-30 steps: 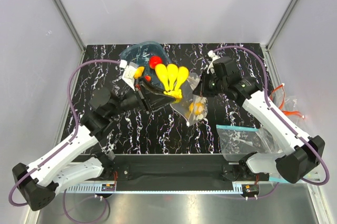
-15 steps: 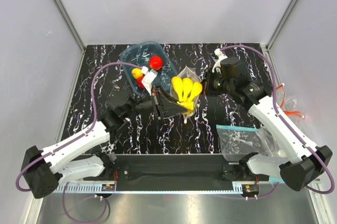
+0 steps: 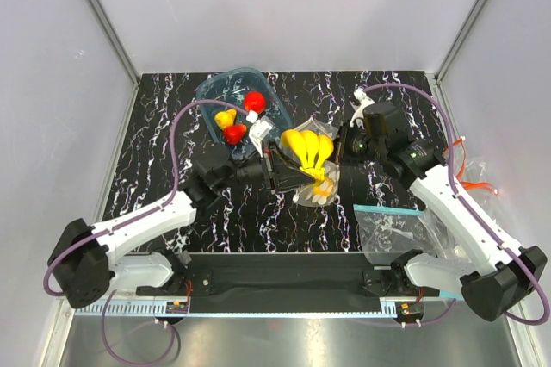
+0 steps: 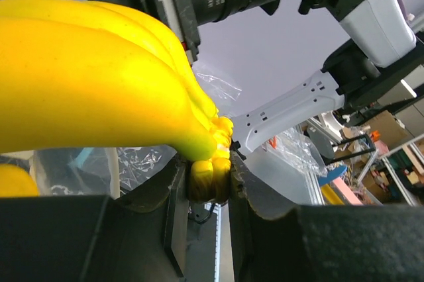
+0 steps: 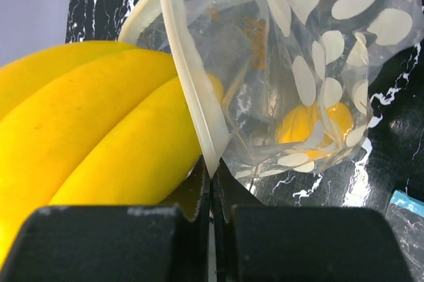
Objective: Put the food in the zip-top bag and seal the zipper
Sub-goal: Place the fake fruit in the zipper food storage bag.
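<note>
My left gripper (image 4: 209,183) is shut on the stem of the yellow banana bunch (image 4: 99,77) and holds it at the mouth of the polka-dot zip-top bag (image 5: 318,63). My right gripper (image 5: 211,179) is shut on the bag's pale zipper strip (image 5: 185,77) and holds the mouth up, with the bananas (image 5: 99,130) just left of the strip. A yellow lemon-like piece (image 5: 311,123) lies inside the bag. In the top view the banana bunch (image 3: 310,148) sits between the left gripper (image 3: 308,176) and the right gripper (image 3: 342,150), above the bag (image 3: 320,192).
A teal-tinted clear container (image 3: 215,90) at the back left holds two red pieces (image 3: 254,101) and a yellow piece (image 3: 225,117). A plain clear bag with a teal strip (image 3: 392,229) lies at the front right. Orange ties (image 3: 473,179) lie off the table's right edge.
My left gripper has carried the banana bunch to the right, up to the bag's mouth. My right gripper has barely moved with the bag's strip.
</note>
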You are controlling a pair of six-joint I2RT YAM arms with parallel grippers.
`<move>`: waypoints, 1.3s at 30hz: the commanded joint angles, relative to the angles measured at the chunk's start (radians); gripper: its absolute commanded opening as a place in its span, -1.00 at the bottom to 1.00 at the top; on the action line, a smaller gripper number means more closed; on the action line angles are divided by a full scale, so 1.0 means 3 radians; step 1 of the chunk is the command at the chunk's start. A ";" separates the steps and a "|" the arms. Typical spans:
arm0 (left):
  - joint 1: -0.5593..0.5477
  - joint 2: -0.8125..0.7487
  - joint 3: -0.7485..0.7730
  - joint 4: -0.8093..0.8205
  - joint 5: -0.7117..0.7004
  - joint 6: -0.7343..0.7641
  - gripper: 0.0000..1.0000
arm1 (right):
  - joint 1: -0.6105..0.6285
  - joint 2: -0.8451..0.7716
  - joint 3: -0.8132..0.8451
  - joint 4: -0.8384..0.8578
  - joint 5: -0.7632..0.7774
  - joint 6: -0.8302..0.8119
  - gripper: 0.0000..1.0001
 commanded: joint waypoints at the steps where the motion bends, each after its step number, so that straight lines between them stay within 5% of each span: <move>1: 0.0009 0.0108 0.0037 0.0770 0.0342 0.0001 -0.99 | -0.0035 -0.0135 -0.0052 0.0232 -0.0165 0.0076 -1.00; 12: 0.0209 0.0593 -0.0398 0.2555 0.0460 -0.1221 -1.00 | -0.0132 -0.0528 -0.0359 0.0421 -0.0038 0.0147 -1.00; 22: 0.0219 0.0844 -0.0515 0.2698 0.0276 -0.1344 -1.00 | -0.0168 -0.0881 -0.0712 0.0738 0.0014 0.0337 -1.00; 29: 0.0249 0.1457 -0.0582 0.3704 0.0245 -0.1973 -1.00 | -0.0173 -0.1055 -0.0896 0.0917 0.0014 0.0470 -1.00; 39: 0.0239 0.1698 -0.0592 0.3700 0.0169 -0.2096 -1.00 | -0.0173 -0.1198 -0.0998 0.1014 -0.0012 0.0562 -1.00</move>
